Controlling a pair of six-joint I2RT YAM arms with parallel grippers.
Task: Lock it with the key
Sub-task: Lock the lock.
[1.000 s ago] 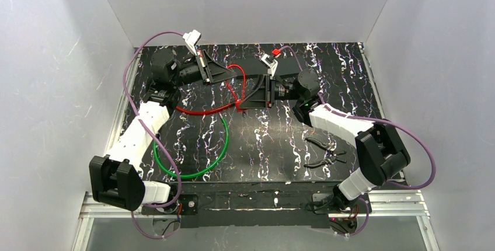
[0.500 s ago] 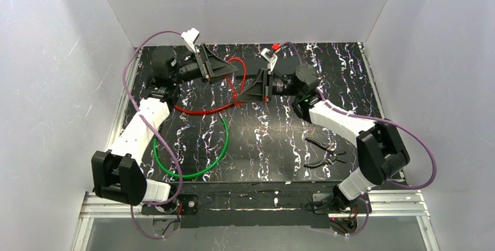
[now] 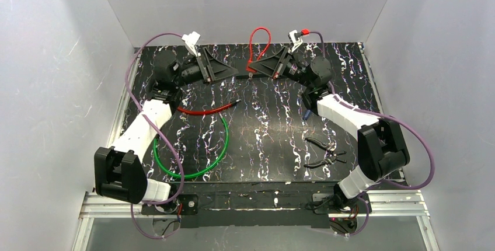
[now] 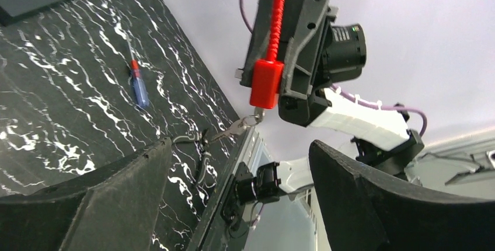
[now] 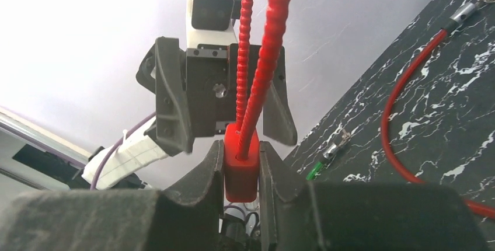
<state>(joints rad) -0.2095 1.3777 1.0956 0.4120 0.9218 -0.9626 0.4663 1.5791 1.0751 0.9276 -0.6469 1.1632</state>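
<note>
Clamps the red lock body in the right end effector, shut firmly on its two sides. Holds it in the air over the far edge of the counter, near the middle, with the ribbed red cable loop rising straight out of the top.

Look under the body for the key: hangs there from a small ring, slack, tilted down toward the counter and lined up with nothing. Cannot tell whether tethered only or joined to a second key already seated in the keyhole.

Faces the lock head-on with the left end effector, spread wide and gripping nothing. Places the key just ahead of that open gap in the left wrist view, about level with the fingertips, and the lock body higher up. Makes the left arm the nearer free one, with the right taken up as holder.

Judging from this, comes down to closing a short gap along the far edge, left toward right, onto a key lying askew and free to swing. Calls for pinching the flat bow rather than the ring; otherwise risks knocking it aside.

Leaves a second red cable, a green cable and pliers on the counter, well apart from all this.
</note>
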